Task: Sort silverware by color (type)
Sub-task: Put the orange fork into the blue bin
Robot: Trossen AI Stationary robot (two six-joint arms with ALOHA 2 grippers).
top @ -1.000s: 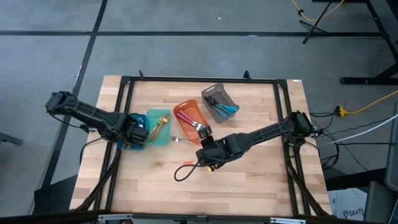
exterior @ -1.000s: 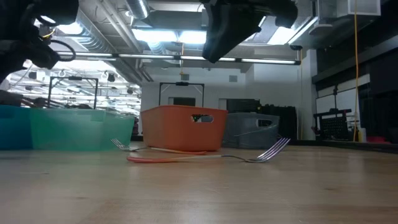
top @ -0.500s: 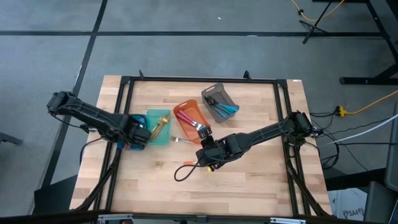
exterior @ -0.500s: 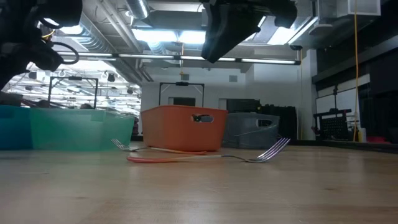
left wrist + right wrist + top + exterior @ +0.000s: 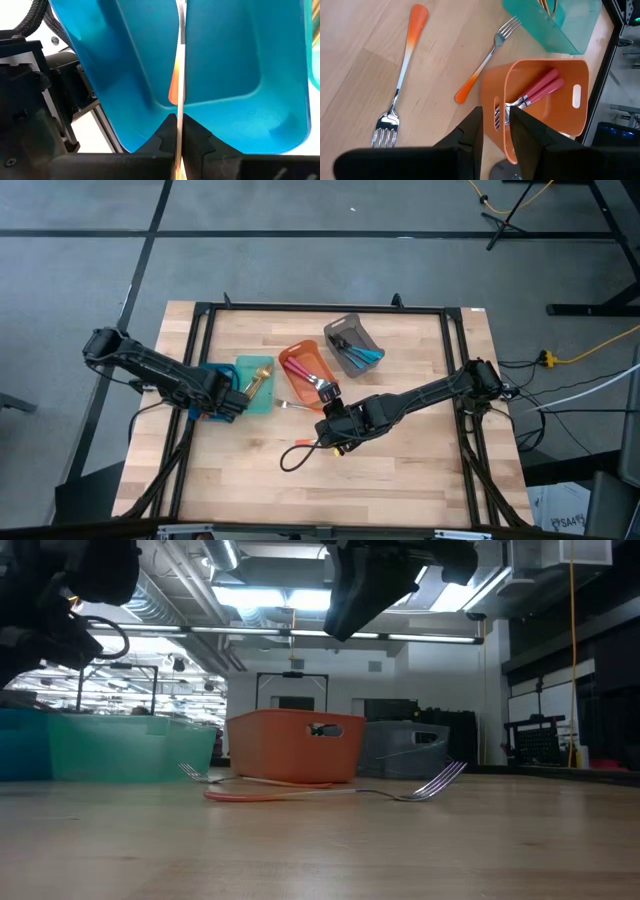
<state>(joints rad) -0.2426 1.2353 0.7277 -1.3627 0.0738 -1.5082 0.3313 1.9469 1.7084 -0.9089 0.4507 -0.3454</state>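
My left gripper (image 5: pixel 228 402) hangs over the blue bin (image 5: pixel 225 60) at the table's left, shut on a slim utensil (image 5: pixel 180 45) that shows pale and silver and is seen edge-on. My right gripper (image 5: pixel 495 127) stands open above the table's middle, near the orange bin (image 5: pixel 540 100), with nothing between its fingers. Two orange-handled forks (image 5: pixel 402 65) (image 5: pixel 485 60) lie flat on the wood in front of the bins. Red-pink utensils (image 5: pixel 537 89) lie in the orange bin, and gold ones (image 5: pixel 258 380) lie in the teal bin (image 5: pixel 255 390). My left gripper pinches the slim utensil (image 5: pixel 178 122) between its two fingers, which point steeply down. The utensil runs straight on past the fingertips into the mouth of the blue bin, lifted clear of the table. Which end the fingers have cannot be told.
The grey bin (image 5: pixel 352 345) with blue-handled utensils stands at the far middle, beside the orange bin (image 5: pixel 303 365). A black cable loop (image 5: pixel 292 455) lies under the right arm. Bare wood stretches along the near half (image 5: pixel 380 480). A dark frame (image 5: pixel 200 330) borders the table.
My left gripper has come down a little toward the blue bin, still shut on the utensil. The right arm and the forks on the table have kept still.
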